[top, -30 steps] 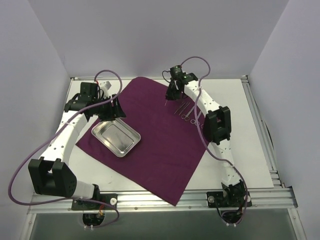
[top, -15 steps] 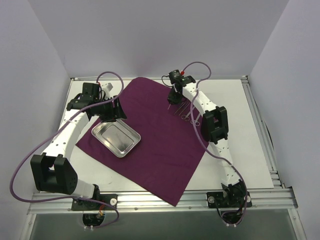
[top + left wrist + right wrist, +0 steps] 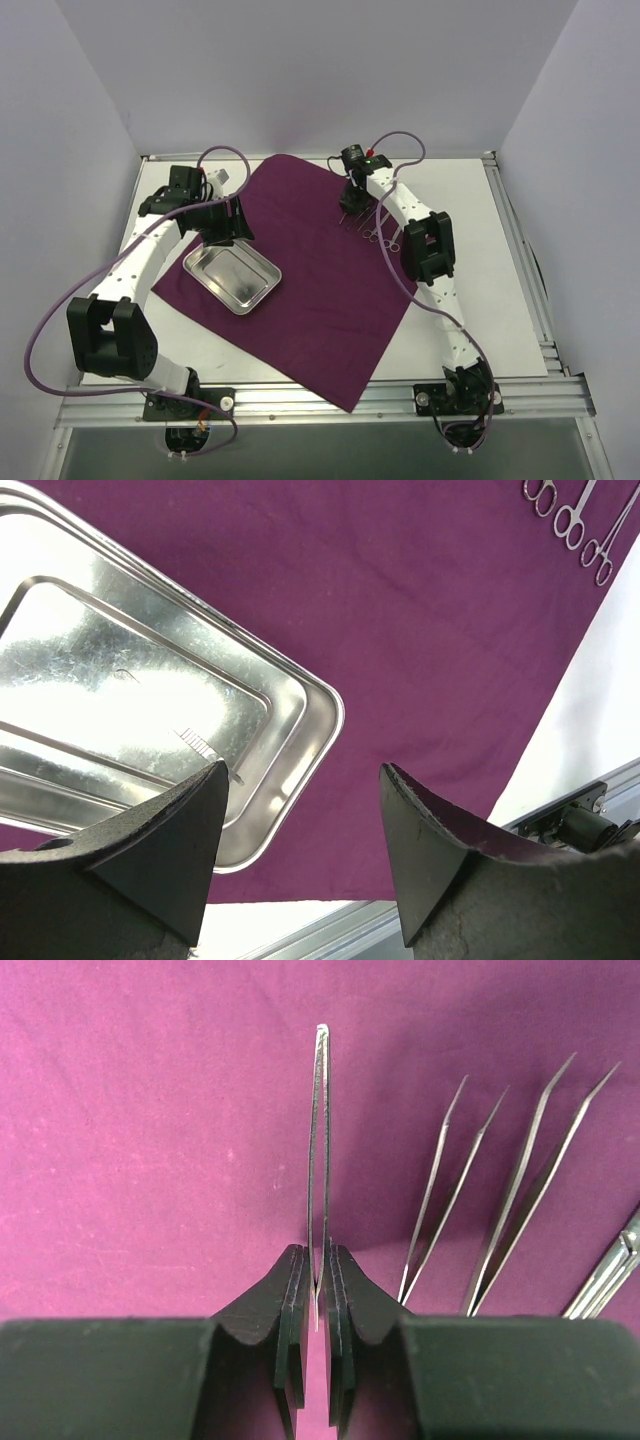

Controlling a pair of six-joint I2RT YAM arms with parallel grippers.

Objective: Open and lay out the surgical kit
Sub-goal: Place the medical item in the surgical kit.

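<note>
The magenta-purple cloth (image 3: 310,290) lies spread flat on the table. The steel tray (image 3: 232,275), with a thin instrument in it, sits on its left part. My left gripper (image 3: 228,225) is open and empty, hovering just beyond the tray's far edge; the left wrist view shows the tray rim (image 3: 300,695) below its fingers (image 3: 180,830). My right gripper (image 3: 317,1260) is shut on thin tweezers (image 3: 320,1140), held tips-forward low over the cloth (image 3: 150,1140). Two more tweezers (image 3: 450,1190) lie on the cloth just to the right. Ring-handled instruments (image 3: 378,228) lie in a row beside my right gripper (image 3: 347,212).
Bare white table (image 3: 480,260) lies right of the cloth. Aluminium rails (image 3: 520,250) edge the table at right and front. White walls close in the back and sides. Purple cables loop off both arms.
My right gripper has carried the tweezers a little to the right, closer to the row of instruments. The left arm has shifted slightly; the tray has not moved.
</note>
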